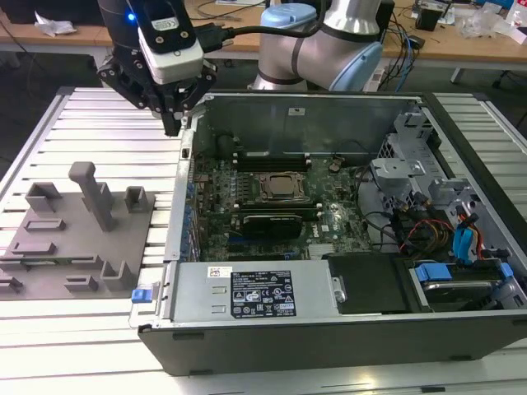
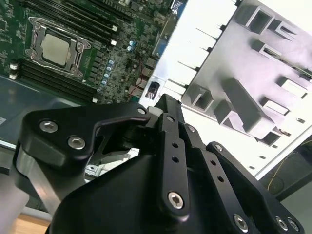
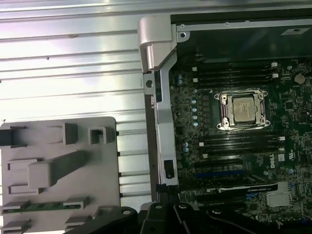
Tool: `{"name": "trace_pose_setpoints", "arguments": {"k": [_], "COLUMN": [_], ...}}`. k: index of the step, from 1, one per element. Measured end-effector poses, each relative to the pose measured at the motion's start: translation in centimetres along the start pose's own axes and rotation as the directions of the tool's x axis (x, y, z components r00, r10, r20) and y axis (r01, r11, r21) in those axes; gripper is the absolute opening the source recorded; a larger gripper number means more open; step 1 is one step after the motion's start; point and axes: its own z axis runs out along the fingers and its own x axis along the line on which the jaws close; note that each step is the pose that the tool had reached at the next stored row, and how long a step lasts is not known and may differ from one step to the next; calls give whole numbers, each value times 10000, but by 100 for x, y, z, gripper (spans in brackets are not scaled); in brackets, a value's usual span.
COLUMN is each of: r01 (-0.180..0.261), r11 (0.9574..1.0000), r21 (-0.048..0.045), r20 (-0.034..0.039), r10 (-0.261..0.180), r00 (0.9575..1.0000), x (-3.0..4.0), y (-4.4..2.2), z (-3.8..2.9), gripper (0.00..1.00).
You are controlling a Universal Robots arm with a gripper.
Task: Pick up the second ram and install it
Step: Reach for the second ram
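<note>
A thin green stick, the second ram [image 3: 35, 206], lies in a slot along one edge of the grey fixture plate [image 3: 58, 146]. My gripper [image 1: 173, 123] hangs above the open computer case's wall on the exterior view's left, between the plate [image 1: 74, 239] and the motherboard. Its black fingers [image 2: 165, 109] meet at the tip with nothing between them, and the gripper [image 3: 165, 212] is well apart from the ram. Long black memory slots [image 3: 236, 73] run on both sides of the processor socket [image 3: 242, 109].
The case [image 1: 329, 329] lies open on a ribbed metal table [image 1: 99, 123], with its power supply [image 1: 255, 292] along the near edge and its drive bays and loose cables [image 1: 445, 230] on the exterior view's right. Upright blocks [image 1: 95, 193] stand on the fixture plate. A wooden desk runs behind.
</note>
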Motion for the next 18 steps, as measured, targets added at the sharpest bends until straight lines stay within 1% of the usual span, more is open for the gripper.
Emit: {"name": "trace_pose_setpoints", "arguments": {"k": [6, 8, 10, 12, 15, 17, 18], "r01": [1, 0, 0, 1, -1, 0, 0], "r11": [10000, 10000, 10000, 10000, 10000, 10000, 10000], "r21": [0, 0, 0, 0, 0, 0, -1], "r20": [0, 0, 0, 0, 0, 0, 0], "r10": [-1, 0, 0, -1, 1, 0, 0], "r00": [10000, 10000, 10000, 10000, 10000, 10000, 10000], "x": [102, 166, 212, 294, 357, 431, 455], "y": [-8, -12, -16, -22, -27, -32, -34], "z": [-3, -5, -6, -8, -9, -11, -12], "gripper": [11, 11, 11, 11, 11, 11, 11]}}
